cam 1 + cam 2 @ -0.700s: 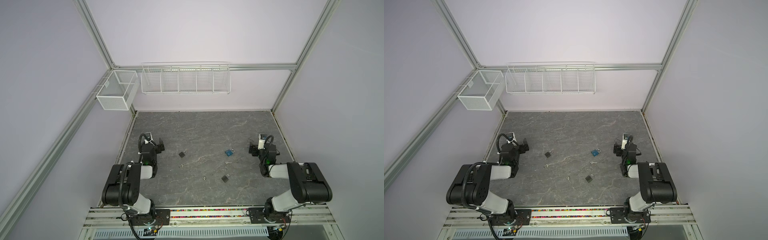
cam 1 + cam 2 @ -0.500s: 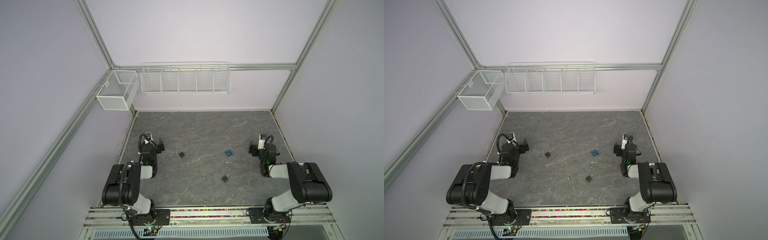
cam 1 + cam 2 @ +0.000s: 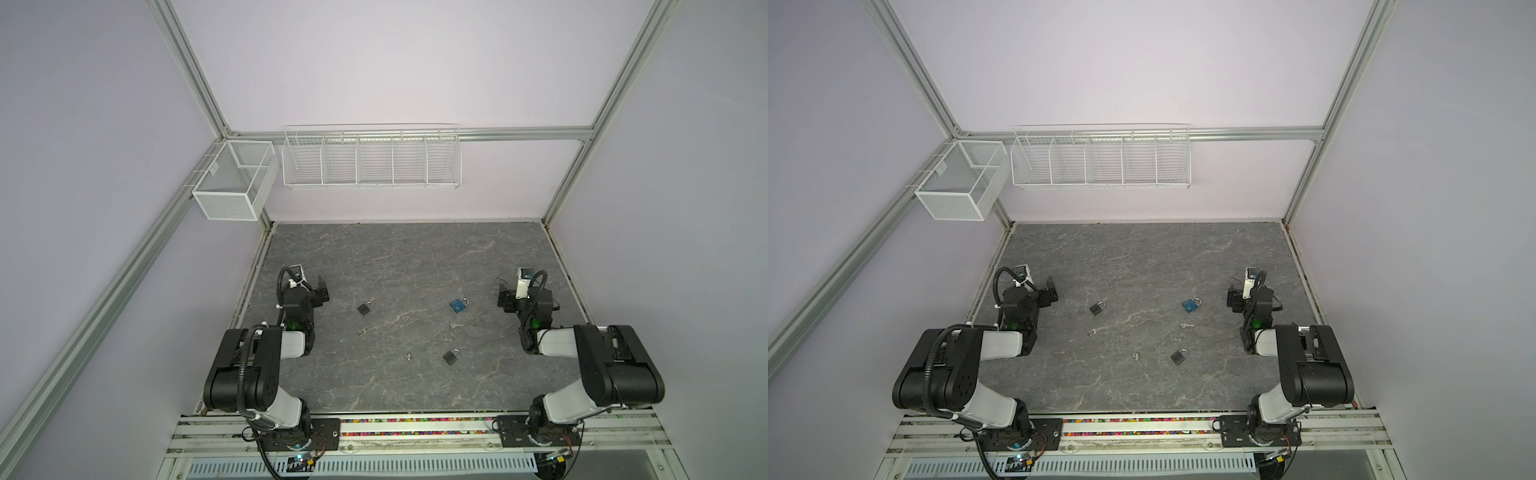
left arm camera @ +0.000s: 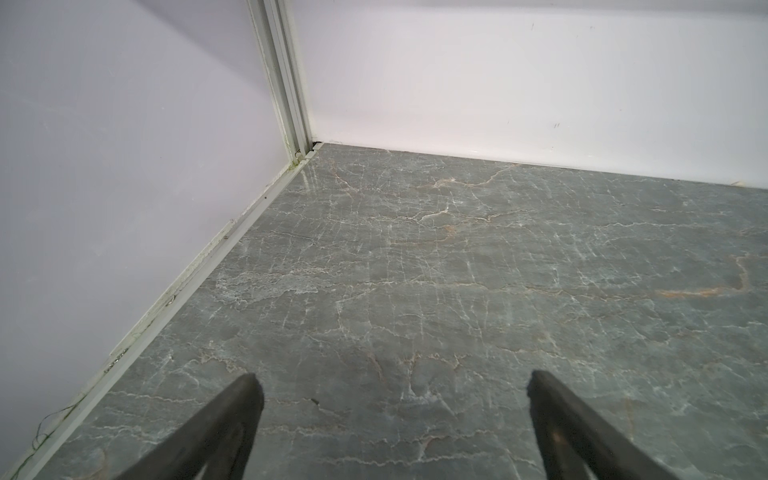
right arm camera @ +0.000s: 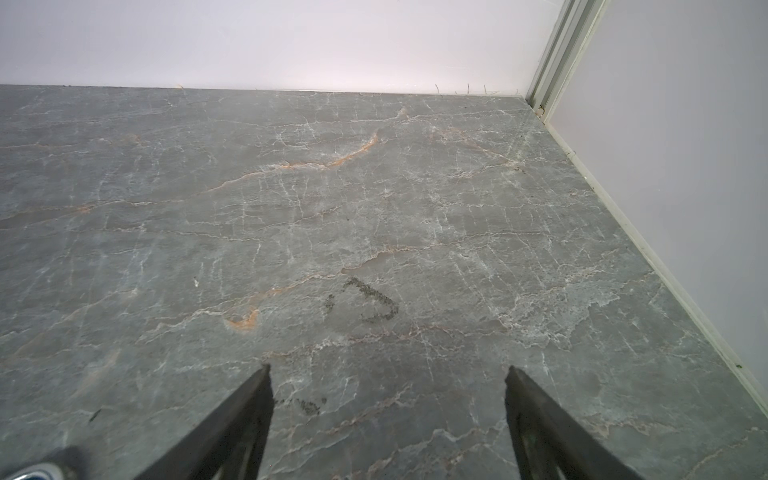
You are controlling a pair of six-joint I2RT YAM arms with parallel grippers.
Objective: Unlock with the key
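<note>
Unmoved key [image 3: 455, 325], apart from right gripper [image 3: 502, 297]

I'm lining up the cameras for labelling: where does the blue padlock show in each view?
In a top view: the blue padlock lies right of centre, just behind a small key.
In a top view: the blue padlock, again right of centre.
Left wrist: not in it.
Right wrist: not clearly; a blurred bluish shape at the frame's edge cannot be identified.
Shared landmark: the grey marbled tabletop, in all four.

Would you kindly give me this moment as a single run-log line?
left end effector: open, empty | right end effector: open, empty | blue padlock: on table, untouched | key: beside it, apart
</note>
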